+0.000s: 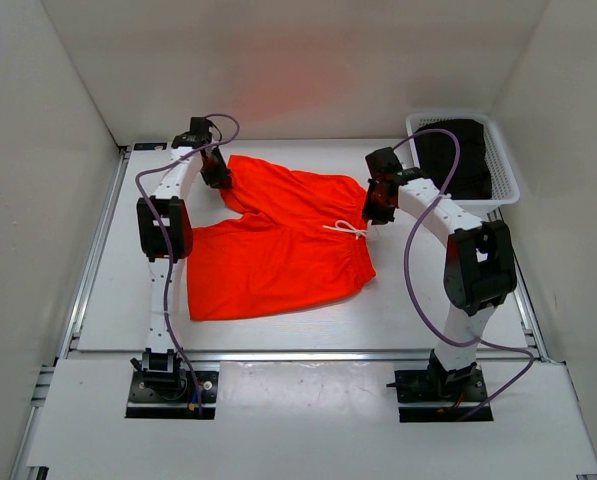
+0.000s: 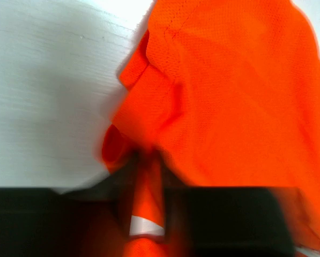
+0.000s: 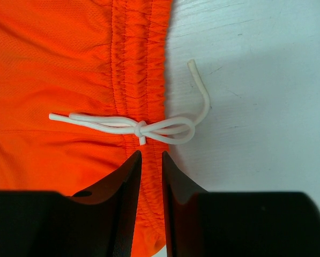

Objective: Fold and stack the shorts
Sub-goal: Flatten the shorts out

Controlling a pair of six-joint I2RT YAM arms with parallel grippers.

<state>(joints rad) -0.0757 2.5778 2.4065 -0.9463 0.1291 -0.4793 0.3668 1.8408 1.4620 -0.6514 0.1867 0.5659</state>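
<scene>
1. At upper left of the top view, the left pincer (image 1: 216, 176) sits at the far hem corner of the upper leg. Its wrist view shows the left pincer (image 2: 148, 168) slightly open over a fold of orange fabric.
2. Across the centre, the shorts (image 1: 278, 245) lie spread on the white worktop (image 1: 428, 300). Their long axis runs left to right across the frame, with the legs pointing left and the waistband (image 3: 141, 69) at right. The white drawstring (image 1: 348, 230) is tied in a bow at the waist's edge.
3. Right of centre, the right pincer (image 1: 380, 212) is over the waistband at its upper end. In its wrist view the right pincer (image 3: 149, 160) is drawn in narrow, with gathered elastic beneath its fingers just below the drawstring (image 3: 143, 127) knot, and it hovers above the band.
4. The two pincers are near the shorts' far edge at opposite ends, each on its own side. The coming fold likely hinges on carrying that edge toward the bottom of the frame, across the long axis, onto the lower leg.
5. At upper right a white basket (image 1: 508, 195) stands well apart from the shorts. It holds a black garment (image 1: 458, 155) and nothing else that can be made out.
</scene>
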